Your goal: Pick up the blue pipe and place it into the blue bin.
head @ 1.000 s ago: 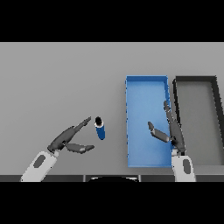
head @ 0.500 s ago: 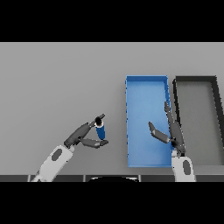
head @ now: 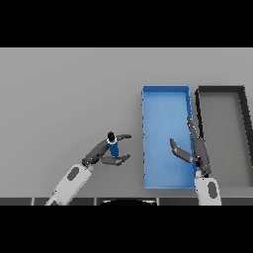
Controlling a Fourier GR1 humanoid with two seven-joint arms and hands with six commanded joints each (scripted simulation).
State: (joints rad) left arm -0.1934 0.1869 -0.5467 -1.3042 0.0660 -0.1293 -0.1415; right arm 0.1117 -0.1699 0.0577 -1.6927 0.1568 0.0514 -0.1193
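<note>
Head view: short blue pipe [head: 113, 147], dark-capped, upright; left hand [head: 101, 152] fingers curled around it.

Blue bin [head: 165, 106] open (right robot hand [head: 196, 148] overhead).

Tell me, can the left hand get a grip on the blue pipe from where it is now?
Probably yes. The left hand is already at the blue pipe, fingers and thumb curling on either side, and nothing stands between them.
</note>
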